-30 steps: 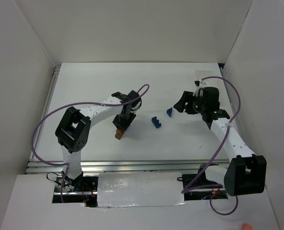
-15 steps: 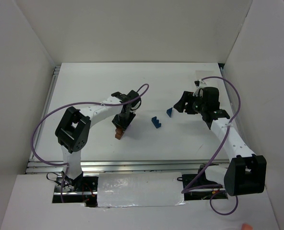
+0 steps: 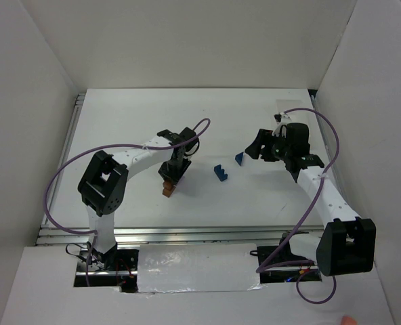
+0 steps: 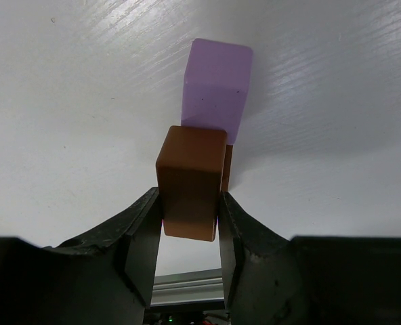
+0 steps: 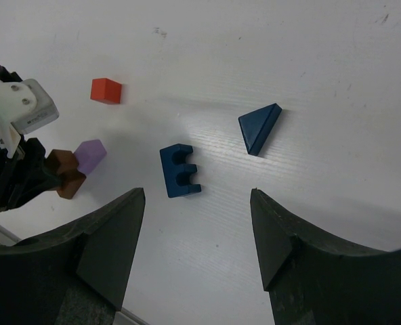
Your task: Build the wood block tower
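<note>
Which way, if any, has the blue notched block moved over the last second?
No. In the top view the blue notched block sits at the same spot between the two grippers as before.

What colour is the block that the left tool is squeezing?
Brown block; the left wrist view shows it best.

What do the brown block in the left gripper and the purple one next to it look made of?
The brown block looks like painted wood: matte, rounded edges, no grain showing. The purple block looks the same, in matte pastel paint. Neither gleams like plastic, but paint hides the core.
</note>
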Controlling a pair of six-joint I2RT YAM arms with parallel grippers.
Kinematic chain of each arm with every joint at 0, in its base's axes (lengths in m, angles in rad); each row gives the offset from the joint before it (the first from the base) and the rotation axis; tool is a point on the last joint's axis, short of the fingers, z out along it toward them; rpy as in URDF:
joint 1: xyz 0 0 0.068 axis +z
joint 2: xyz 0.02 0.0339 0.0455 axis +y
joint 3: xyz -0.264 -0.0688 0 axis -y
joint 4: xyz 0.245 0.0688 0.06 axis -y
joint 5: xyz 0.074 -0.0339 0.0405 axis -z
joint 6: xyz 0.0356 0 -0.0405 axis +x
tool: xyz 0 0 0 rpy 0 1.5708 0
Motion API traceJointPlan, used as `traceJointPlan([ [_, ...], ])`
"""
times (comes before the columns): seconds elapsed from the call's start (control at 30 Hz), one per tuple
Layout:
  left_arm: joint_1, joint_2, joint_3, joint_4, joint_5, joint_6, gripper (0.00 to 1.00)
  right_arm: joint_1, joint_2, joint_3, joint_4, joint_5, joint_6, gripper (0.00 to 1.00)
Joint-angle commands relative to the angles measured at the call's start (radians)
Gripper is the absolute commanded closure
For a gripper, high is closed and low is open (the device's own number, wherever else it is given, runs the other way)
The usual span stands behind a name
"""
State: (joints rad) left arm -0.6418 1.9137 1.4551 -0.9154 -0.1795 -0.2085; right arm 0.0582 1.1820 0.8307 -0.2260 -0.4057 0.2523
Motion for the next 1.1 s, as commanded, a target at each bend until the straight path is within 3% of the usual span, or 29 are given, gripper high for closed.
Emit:
traceJointPlan([
  [0.0,0.001,0.002,0.027,-0.008,0.014,0.008,0.54,-0.005,-0.001,0.025,0.001,-0.008,-0.012,0.29],
  [0.83,0.001,0.01,0.027,-0.01,0.021,-0.002,0.55,-0.006,-0.007,0.024,0.001,-0.007,-0.015,0.29],
  [1.0,0.001,0.011,0.027,-0.013,0.015,0.0,0.49,-0.006,-0.005,0.025,-0.003,-0.007,-0.015,0.29],
  [1.07,0.001,0.005,0.025,-0.011,0.018,0.0,0.42,-0.004,-0.005,0.025,0.0,-0.008,-0.015,0.29],
])
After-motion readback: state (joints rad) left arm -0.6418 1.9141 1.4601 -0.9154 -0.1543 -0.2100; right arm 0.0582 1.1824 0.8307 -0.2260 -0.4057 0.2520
